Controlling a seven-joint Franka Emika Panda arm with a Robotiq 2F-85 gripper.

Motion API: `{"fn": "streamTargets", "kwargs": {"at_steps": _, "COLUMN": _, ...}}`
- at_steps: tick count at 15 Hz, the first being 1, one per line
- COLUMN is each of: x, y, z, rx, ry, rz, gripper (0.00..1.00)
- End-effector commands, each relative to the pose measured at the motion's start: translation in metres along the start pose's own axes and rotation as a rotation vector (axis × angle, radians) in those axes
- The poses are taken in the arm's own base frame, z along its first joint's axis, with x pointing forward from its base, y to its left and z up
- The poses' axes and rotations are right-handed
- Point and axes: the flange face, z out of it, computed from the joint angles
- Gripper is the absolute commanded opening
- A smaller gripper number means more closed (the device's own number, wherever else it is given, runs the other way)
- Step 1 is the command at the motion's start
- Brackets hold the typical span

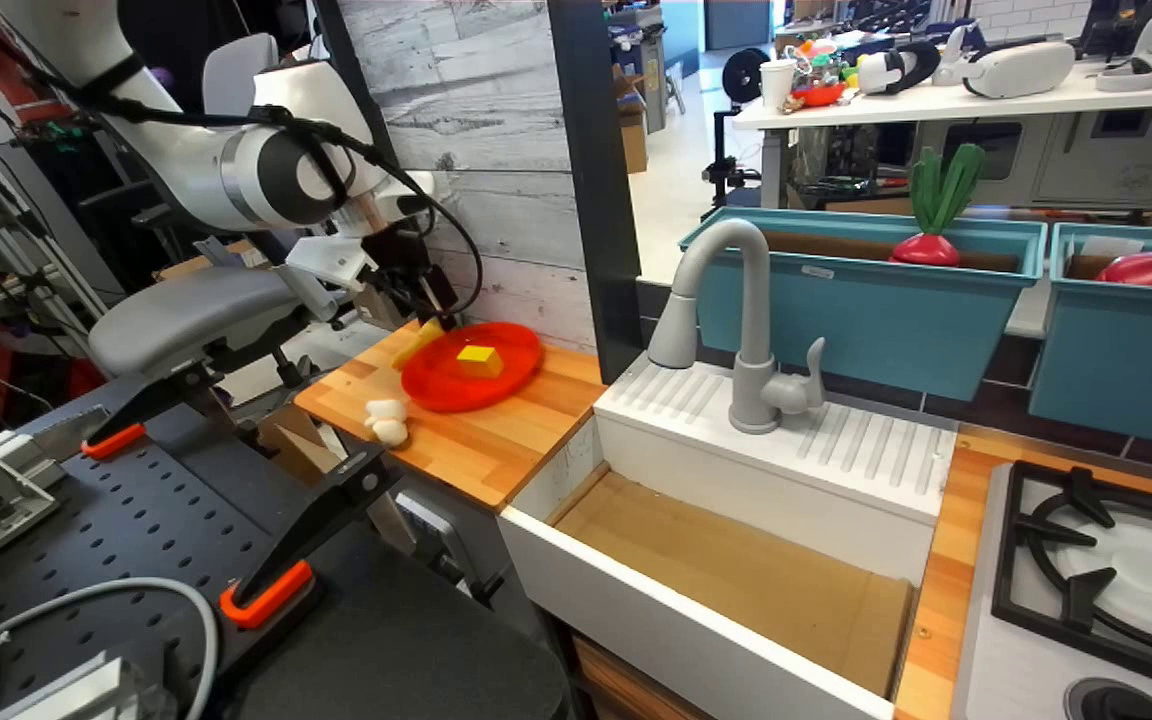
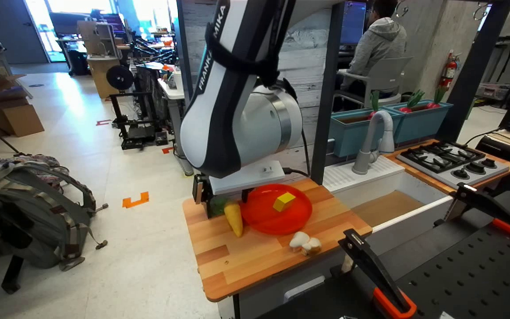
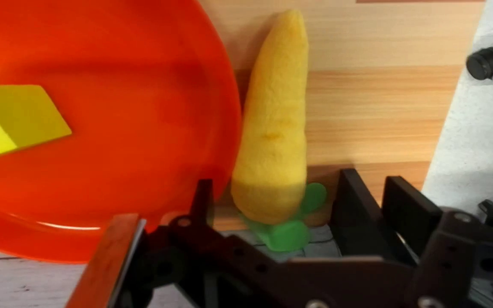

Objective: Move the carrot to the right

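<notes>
Carrot [image 3: 274, 124]: lying just beside the red plate [image 3: 144, 137], with thick end between the spread halves of the pincer [image 3: 276, 184] and tip pointing away.

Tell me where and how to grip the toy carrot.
Grip the toy carrot at its thick end, beside the green top, from above, with the fingers across its width. It lies on its side and tapers toward the other end, so this broad part should hold best. The red plate crowds one flank, so descend carefully there.
</notes>
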Motion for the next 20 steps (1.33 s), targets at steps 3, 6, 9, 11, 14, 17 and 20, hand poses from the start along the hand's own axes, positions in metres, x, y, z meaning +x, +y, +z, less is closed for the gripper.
{"fn": "streamTargets", "kwargs": {"at_steps": 3, "x": -0.014, "y": 0.012, "z": 0.015, "rx": -0.079, "ry": -0.001, "rz": -0.066, "gripper": 0.75}}
{"fn": "streamTargets", "kwargs": {"at_steps": 6, "x": -0.017, "y": 0.016, "z": 0.02, "rx": -0.099, "ry": -0.007, "rz": -0.078, "gripper": 0.58}}
{"fn": "streamTargets", "kwargs": {"at_steps": 9, "x": -0.016, "y": 0.018, "z": 0.02, "rx": -0.112, "ry": -0.004, "rz": -0.081, "gripper": 0.35}}
{"fn": "streamTargets", "kwargs": {"at_steps": 11, "x": -0.015, "y": 0.017, "z": 0.019, "rx": -0.118, "ry": 0.0, "rz": -0.085, "gripper": 0.22}}
{"fn": "streamTargets", "kwargs": {"at_steps": 14, "x": -0.014, "y": 0.018, "z": 0.018, "rx": -0.133, "ry": -0.001, "rz": -0.084, "gripper": 0.39}}
{"fn": "streamTargets", "kwargs": {"at_steps": 17, "x": -0.015, "y": 0.016, "z": 0.014, "rx": -0.136, "ry": -0.011, "rz": -0.079, "gripper": 0.69}}
{"fn": "streamTargets", "kwargs": {"at_steps": 20, "x": -0.015, "y": 0.017, "z": 0.012, "rx": -0.139, "ry": -0.011, "rz": -0.076, "gripper": 0.9}}
